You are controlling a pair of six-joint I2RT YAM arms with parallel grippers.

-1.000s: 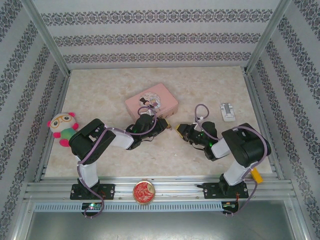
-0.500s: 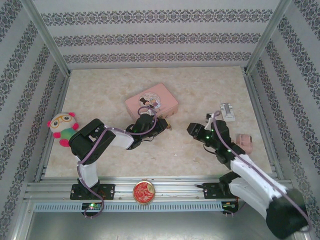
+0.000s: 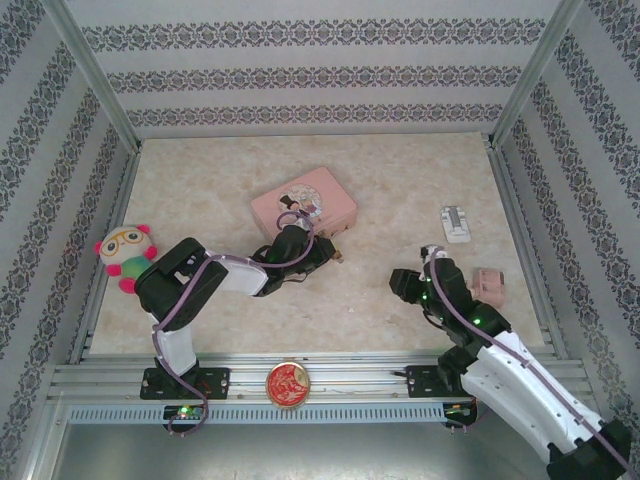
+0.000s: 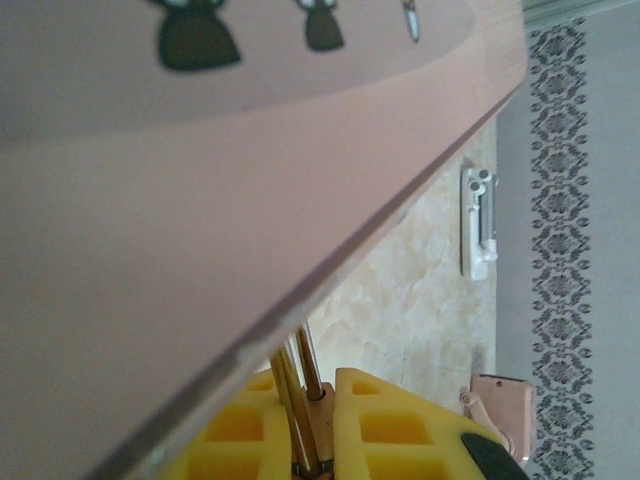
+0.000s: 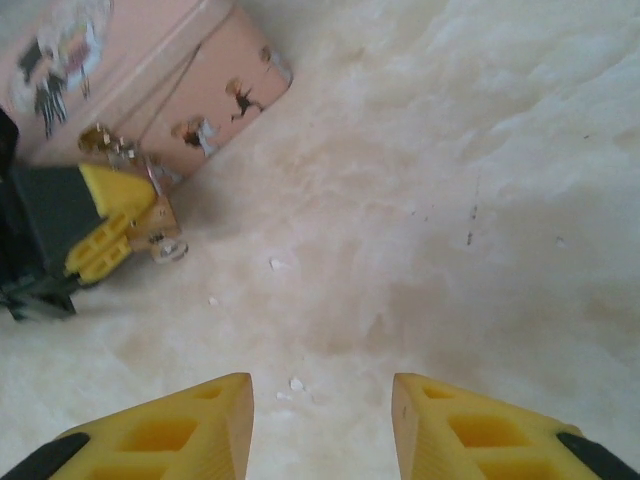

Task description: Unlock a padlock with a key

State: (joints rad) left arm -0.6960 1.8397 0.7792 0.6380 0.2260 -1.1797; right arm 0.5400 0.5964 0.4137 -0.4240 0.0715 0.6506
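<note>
The small brass padlock (image 4: 322, 432) sits clamped between my left gripper's (image 4: 310, 400) yellow fingers, and its thin silvery shackle (image 4: 308, 362) points up against the edge of the pink tin box (image 4: 200, 200). From above, the left gripper (image 3: 325, 250) lies just in front of the tin (image 3: 303, 208). In the right wrist view the padlock (image 5: 150, 215) shows with a silvery key head (image 5: 168, 248) sticking out of its near end. My right gripper (image 5: 322, 385) is open and empty over bare table, apart from the lock, to the right (image 3: 403, 282).
A plush toy (image 3: 126, 256) stands at the left edge. A white part (image 3: 456, 224) and a small pink block (image 3: 488, 285) lie on the right side. A round red-gold disc (image 3: 287, 384) rests on the front rail.
My right gripper has let go at the padlock, opened, and drawn back to the right and nearer. The left gripper has kept its hold by the tin.
</note>
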